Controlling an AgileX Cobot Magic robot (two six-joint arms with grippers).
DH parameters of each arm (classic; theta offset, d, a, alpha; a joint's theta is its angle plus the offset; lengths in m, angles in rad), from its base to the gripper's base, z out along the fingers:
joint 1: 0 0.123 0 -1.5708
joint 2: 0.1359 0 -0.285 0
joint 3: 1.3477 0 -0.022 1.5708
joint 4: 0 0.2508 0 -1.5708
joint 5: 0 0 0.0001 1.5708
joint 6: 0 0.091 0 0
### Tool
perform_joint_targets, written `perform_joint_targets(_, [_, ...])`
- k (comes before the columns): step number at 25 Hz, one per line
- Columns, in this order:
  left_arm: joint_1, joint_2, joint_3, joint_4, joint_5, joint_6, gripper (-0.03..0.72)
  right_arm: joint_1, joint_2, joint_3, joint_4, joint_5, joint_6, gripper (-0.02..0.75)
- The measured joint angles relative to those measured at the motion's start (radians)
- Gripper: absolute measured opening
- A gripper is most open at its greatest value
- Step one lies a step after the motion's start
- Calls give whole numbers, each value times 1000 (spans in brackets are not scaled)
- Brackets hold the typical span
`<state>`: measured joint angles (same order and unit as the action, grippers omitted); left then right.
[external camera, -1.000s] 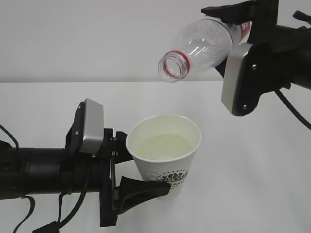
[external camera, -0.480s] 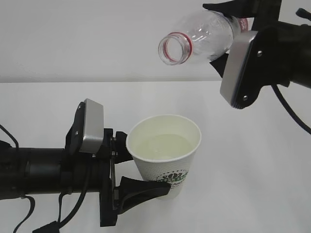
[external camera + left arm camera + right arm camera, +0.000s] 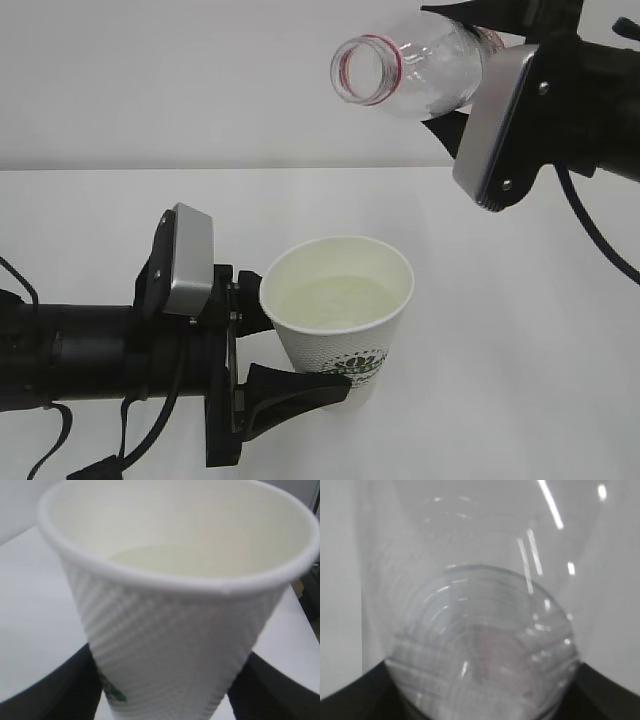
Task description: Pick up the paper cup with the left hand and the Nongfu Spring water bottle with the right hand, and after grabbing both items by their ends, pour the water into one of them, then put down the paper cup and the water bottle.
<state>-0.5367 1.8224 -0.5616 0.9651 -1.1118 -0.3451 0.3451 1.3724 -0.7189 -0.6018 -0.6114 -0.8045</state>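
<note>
The left hand (image 3: pixel 290 360) comes in from nine o'clock in the exterior view, its fingers set wide around the lower half of the paper cup (image 3: pixel 340 315) and closed on it. The cup stands upright, just below centre of that view, above the white bench (image 3: pixel 520 330). Inside it lies the water (image 3: pixel 335 300), faintly yellowish, filling part of the cup; the left wrist view shows the same pale surface (image 3: pixel 180 560) below the rim (image 3: pixel 165 577).

At one o'clock, well above the cup, the right hand (image 3: pixel 470 75) grips the water bottle (image 3: pixel 415 65) around its body, fingers held wide on it. The bottle lies roughly level, its open mouth with the red ring pointing toward nine o'clock. Through the right wrist view the clear ribbed wall (image 3: pixel 480 645) fills the frame.
</note>
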Motion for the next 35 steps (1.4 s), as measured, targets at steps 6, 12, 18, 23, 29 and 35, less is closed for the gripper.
perform_joint_targets(6, [0, 0, 0, 0, 0, 0, 528, 0, 0, 0, 0, 0, 65, 503])
perform_joint_targets(12, [0, 0, 0, 0, 0, 0, 528, 0, 0, 0, 0, 0, 129, 503])
perform_joint_targets(18, [0, 0, 0, 0, 0, 0, 528, 0, 0, 0, 0, 0, 182, 503])
perform_joint_targets(23, [0, 0, 0, 0, 0, 0, 528, 0, 0, 0, 0, 0, 221, 503])
perform_joint_targets(29, [0, 0, 0, 0, 0, 2, 528, 0, 0, 0, 0, 0, 273, 503])
perform_joint_targets(35, [0, 0, 0, 0, 0, 2, 528, 0, 0, 0, 4, 0, 334, 503])
